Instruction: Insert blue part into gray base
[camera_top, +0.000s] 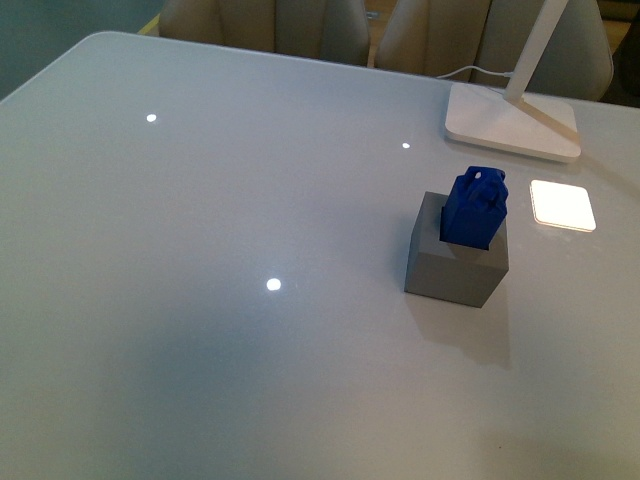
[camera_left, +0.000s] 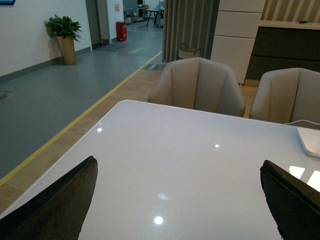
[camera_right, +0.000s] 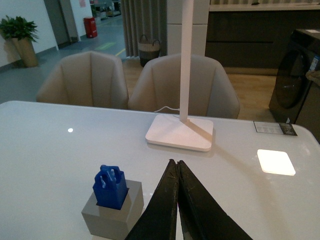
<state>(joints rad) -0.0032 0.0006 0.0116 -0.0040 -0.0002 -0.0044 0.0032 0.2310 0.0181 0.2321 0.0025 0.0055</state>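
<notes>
No text, number or brand can be read in any view. In the right wrist view a small printed label (camera_right: 274, 128) lies flat on the table (camera_right: 45, 165), beyond the lamp foot (camera_right: 179, 132) toward the table's far corner, but its print is too small to make out. The blue part (camera_top: 476, 207) and the gray base (camera_top: 455, 266) carry no markings.

The glossy white tabletop (camera_top: 200, 330) is carrying two things and a small printed label directly. The gray base (camera_top: 455, 265) is sitting right of the middle, well apart from the near edge. The white lamp foot (camera_top: 512, 122) is resting near the far right corner, just behind the base.
</notes>
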